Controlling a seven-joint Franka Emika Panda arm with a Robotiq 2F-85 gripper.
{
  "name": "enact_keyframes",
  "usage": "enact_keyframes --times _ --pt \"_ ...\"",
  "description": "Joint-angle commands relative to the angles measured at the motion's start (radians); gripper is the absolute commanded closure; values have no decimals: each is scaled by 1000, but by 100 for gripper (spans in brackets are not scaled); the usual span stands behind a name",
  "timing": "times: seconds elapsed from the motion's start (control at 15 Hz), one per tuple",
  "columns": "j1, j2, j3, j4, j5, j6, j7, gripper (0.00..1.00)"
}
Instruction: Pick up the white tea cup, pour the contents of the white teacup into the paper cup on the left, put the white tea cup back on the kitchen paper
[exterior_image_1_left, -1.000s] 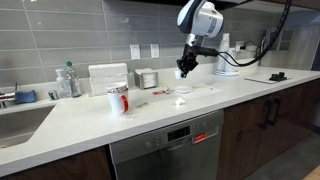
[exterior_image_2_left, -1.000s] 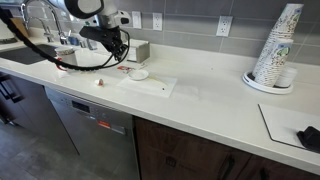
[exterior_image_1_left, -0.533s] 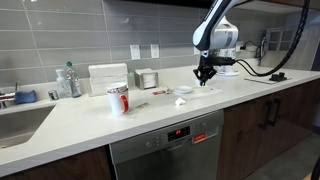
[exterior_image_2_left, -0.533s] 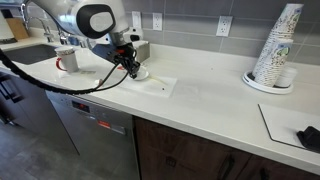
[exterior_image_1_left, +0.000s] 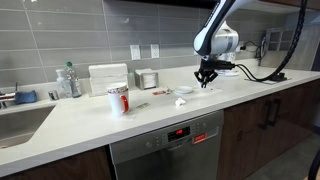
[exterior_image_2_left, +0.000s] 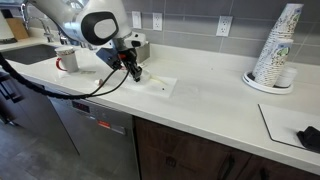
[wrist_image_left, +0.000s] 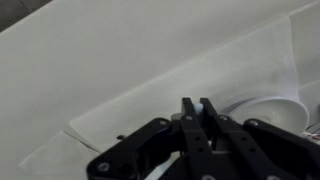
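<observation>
The white bowl stands on the kitchen paper, at its far left corner in an exterior view. My gripper hangs low over the paper just beside the bowl, with its fingers closed on a small white thing. It shows in both exterior views. The kitchen paper lies flat on the counter. The paper cup with a red handle stands upright to the left, apart from the gripper, and also shows in an exterior view.
A tall stack of white cups stands far right. A white box, a bottle and a metal container line the back wall. The sink is at the left. A dark object lies near the front edge.
The gripper has come down beside the bowl. The bowl, the paper cup and the paper have not moved.
</observation>
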Motion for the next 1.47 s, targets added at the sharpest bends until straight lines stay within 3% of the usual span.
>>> enact_keyframes --times 0.0,0.2,0.27,0.33,0.47,0.67,1.0,1.13,1.4 --pt "-8 60 10 21 25 46 27 97" --pt "-17 74 22 23 55 39 12 97" --pt "-17 78 22 25 61 33 13 86" --pt "-28 77 37 26 89 27 -10 63" --pt "-33 69 42 33 109 20 -24 58" --pt "-70 19 70 44 175 -32 -110 37" --pt "-121 -20 66 139 241 -288 -262 1" --pt "-125 -21 48 173 218 -335 -262 0" --pt "-115 -33 9 205 125 -313 -210 0"
